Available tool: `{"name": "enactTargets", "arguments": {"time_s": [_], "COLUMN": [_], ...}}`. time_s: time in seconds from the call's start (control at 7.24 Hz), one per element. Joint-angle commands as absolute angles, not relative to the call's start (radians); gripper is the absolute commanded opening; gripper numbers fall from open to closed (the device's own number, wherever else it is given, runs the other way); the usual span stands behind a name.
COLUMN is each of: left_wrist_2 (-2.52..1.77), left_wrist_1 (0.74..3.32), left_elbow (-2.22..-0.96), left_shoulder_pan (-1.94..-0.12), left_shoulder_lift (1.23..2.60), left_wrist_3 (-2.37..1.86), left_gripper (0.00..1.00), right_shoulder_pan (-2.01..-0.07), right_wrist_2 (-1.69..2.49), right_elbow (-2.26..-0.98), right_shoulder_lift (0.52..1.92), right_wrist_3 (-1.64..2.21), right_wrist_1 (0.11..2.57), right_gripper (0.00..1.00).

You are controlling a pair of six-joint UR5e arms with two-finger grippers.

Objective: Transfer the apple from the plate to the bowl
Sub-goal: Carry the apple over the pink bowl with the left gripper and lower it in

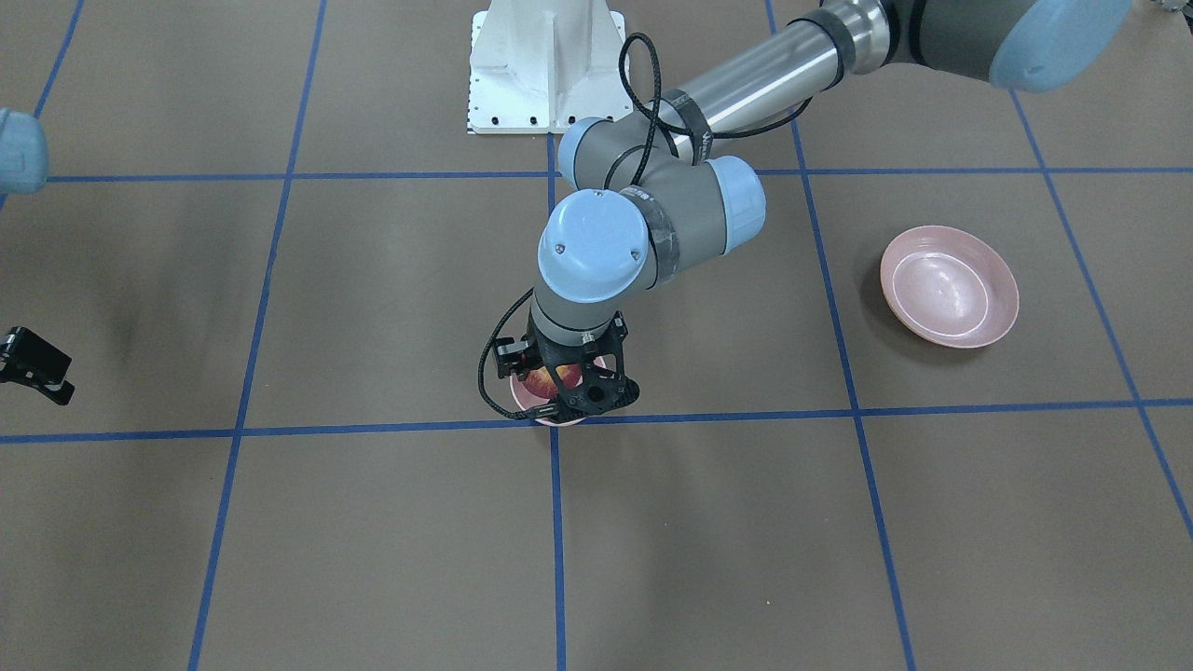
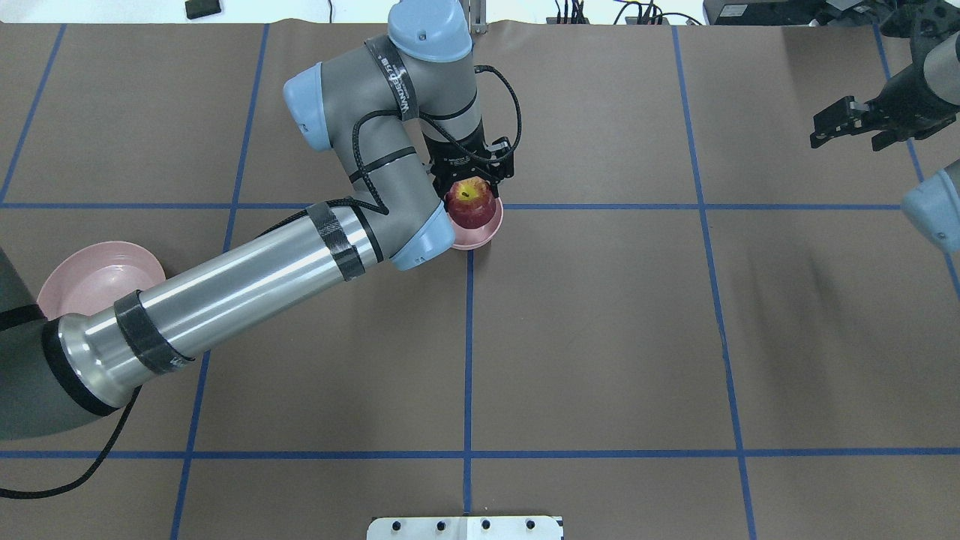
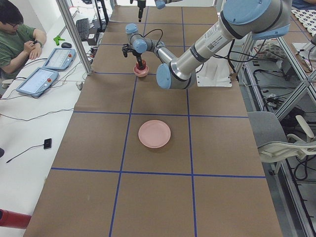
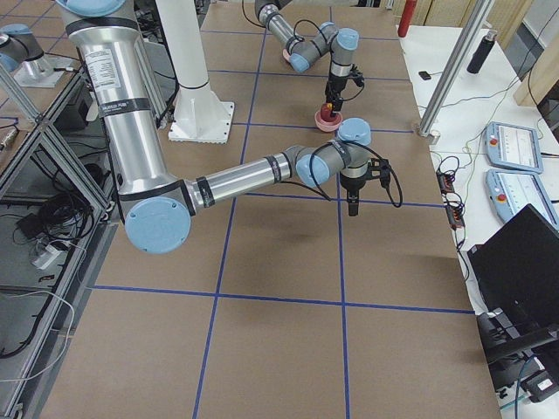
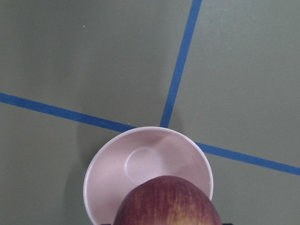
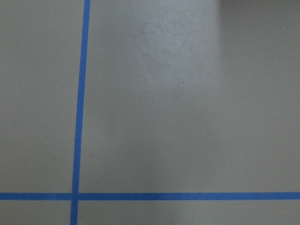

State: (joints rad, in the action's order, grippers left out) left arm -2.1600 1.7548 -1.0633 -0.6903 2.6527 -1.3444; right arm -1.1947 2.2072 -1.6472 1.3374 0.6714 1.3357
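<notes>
My left gripper (image 2: 471, 187) is shut on the dark red apple (image 2: 470, 202), whose yellow-green stem patch faces up. It holds the apple just above the small deep pink bowl (image 2: 486, 231) at the table's middle, where two blue lines cross. In the left wrist view the apple (image 5: 166, 202) hangs over the bowl (image 5: 140, 161), whose inside is bare. The wide pink plate (image 2: 94, 276) lies empty at the near left; it also shows in the front view (image 1: 949, 286). My right gripper (image 2: 855, 126) hovers at the far right, holding nothing; its jaws stand wide open.
The brown table (image 2: 600, 337) is marked with a grid of blue tape. My left forearm (image 2: 240, 292) stretches low over the near left, partly over the plate. The white robot base (image 1: 545, 65) stands at the table's edge.
</notes>
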Motion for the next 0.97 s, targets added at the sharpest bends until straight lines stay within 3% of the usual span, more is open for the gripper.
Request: {"name": "enactTargets", "arguments": {"time_s": [0.0,0.14,0.28,0.41,0.83], "left_wrist_2": [-2.143,-2.143,-2.143,-2.143,-2.12], "left_wrist_1": [1.782,1.782,1.781,1.781,1.769], "left_elbow": [-1.034,-1.034,-1.034,-1.035,-1.081], "left_shoulder_pan": [-0.677,-0.673,-0.673,-0.673,-0.69], "left_shoulder_lift": [2.652,2.651,2.649,2.645,2.643], "left_wrist_3": [-1.344,-1.344,-1.344,-1.332,-1.327], "left_gripper": [0.0,0.0,0.07,0.98,0.99], "right_shoulder_pan": [-1.236,-1.258,-1.262,-1.262,-1.299], "right_wrist_2": [2.261,2.293,2.299,2.299,2.302], "right_elbow": [-1.646,-1.647,-1.647,-1.646,-1.654], "right_shoulder_lift": [1.333,1.333,1.335,1.335,1.341], "right_wrist_3": [0.669,0.669,0.669,0.669,0.667], "right_wrist_1": [1.377,1.394,1.394,1.394,1.41], "right_gripper": [1.0,1.0,1.0,1.0,1.0]}}
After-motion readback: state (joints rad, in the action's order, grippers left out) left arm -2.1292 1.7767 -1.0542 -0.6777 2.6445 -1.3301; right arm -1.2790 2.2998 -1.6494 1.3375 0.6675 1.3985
